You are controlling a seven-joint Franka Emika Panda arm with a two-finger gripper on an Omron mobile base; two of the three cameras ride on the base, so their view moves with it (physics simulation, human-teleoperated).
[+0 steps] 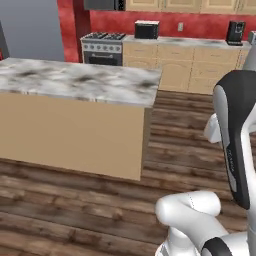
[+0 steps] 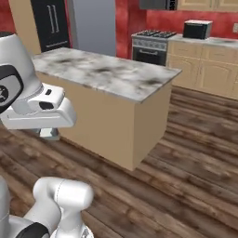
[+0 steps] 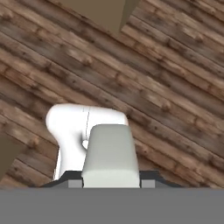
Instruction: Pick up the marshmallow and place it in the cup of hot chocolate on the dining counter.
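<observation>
left base view: the dining surface (image 1: 80, 82) stood ahead and left, marble top bare on the part in sight, tan sides below. no cup of hot chocolate could be made out on it. stove (image 1: 102, 47) and toaster (image 1: 146, 29) sat along the far wall. the arm rose at the right edge, well apart from the surface.

right base view: same surface (image 2: 107, 74), near corner toward the robot, wood floor (image 2: 186, 162) between them. the arm folded up at left. still no cup to be seen on the visible top.

hand view: looking down at floor planks (image 3: 153, 87). the claw (image 3: 111, 181) was clenched on a pale, rounded block, the marshmallow (image 3: 110, 157), sitting between the tips.

risks, as judged: the cup is small against that long top and its place was unknown here, so a release could land beside it. a long carry with base motion might loosen a soft piece, and a drop to the floor would be hard to recover. a low approach might also clip the surface edge.
</observation>
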